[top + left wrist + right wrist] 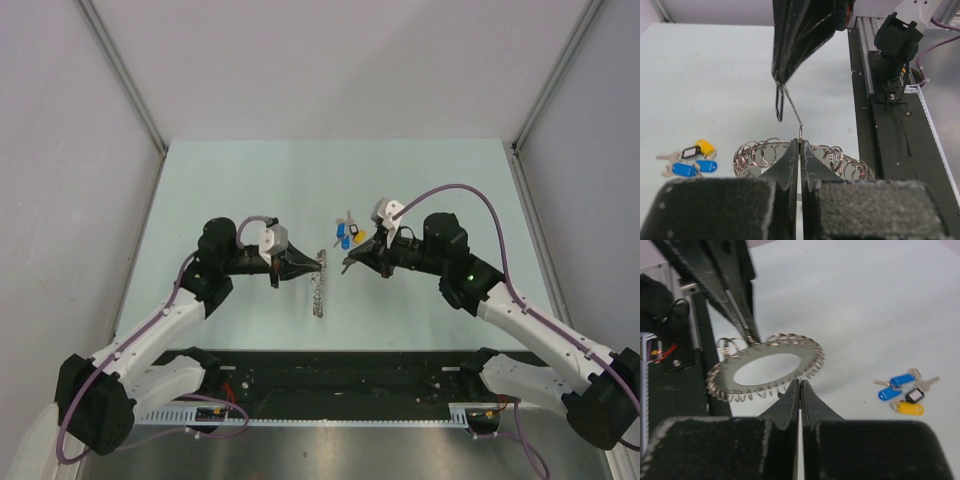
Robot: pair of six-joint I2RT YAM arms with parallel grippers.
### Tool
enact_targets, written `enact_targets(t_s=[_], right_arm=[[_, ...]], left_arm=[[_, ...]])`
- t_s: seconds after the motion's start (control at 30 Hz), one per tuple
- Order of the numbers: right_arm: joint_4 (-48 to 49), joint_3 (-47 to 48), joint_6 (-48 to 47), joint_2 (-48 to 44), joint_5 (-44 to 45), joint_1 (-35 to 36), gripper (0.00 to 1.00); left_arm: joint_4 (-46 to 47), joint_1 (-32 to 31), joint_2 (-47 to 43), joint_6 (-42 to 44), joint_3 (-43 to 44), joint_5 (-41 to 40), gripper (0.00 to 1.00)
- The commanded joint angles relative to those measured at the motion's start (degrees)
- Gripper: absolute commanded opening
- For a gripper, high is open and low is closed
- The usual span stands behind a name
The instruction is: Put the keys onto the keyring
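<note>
Keyring (805, 357) hangs edge-on, pinched in the fully closed left gripper (799, 142). The right gripper (800, 383), jaws pressed together, sits at its rim. Keys (905, 392) lie on the table (865, 300), tag labels unreadable.

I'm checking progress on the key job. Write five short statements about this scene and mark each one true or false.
1. The keys lie on the table, apart from the ring. True.
2. The ring lies flat on the table with nothing touching it. False: the left end effector grips its rim and holds it up.
3. The right end effector is shut, and so is the left end effector. True.
4. One of the keys has a red head. False: the heads are blue, yellow and black-rimmed.
5. The ring has an open centre and small wire loops all round its rim. True.
</note>
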Motion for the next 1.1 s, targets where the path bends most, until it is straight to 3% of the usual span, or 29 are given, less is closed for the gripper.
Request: enact_targets(t_s=[0.0,0.23,0.5,1.07], right_arm=[[-5.10,5.40,-4.96,0.42,-6.70,2.34,0.00],[-7.83,9.36,-8.21,3.59,-8.99,5.95,0.00],[-7.48,10.07,-8.65,4.82,-10.31,6.91,0.00],[-6.16,10.16,-9.09,2.80,-10.31,7.09,0.00]], left_arm=[[3.62,-0.66,1.23,5.06,4.54,5.30,0.00],[5.98,-0.66,-0.43,6.11,3.23,4.87,0.00],[13.89,-0.57,-3.87,0.75,-0.37,4.60,0.00],[13.64,-0.75,-1.50,-1.45,-0.20,7.59,0.00]])
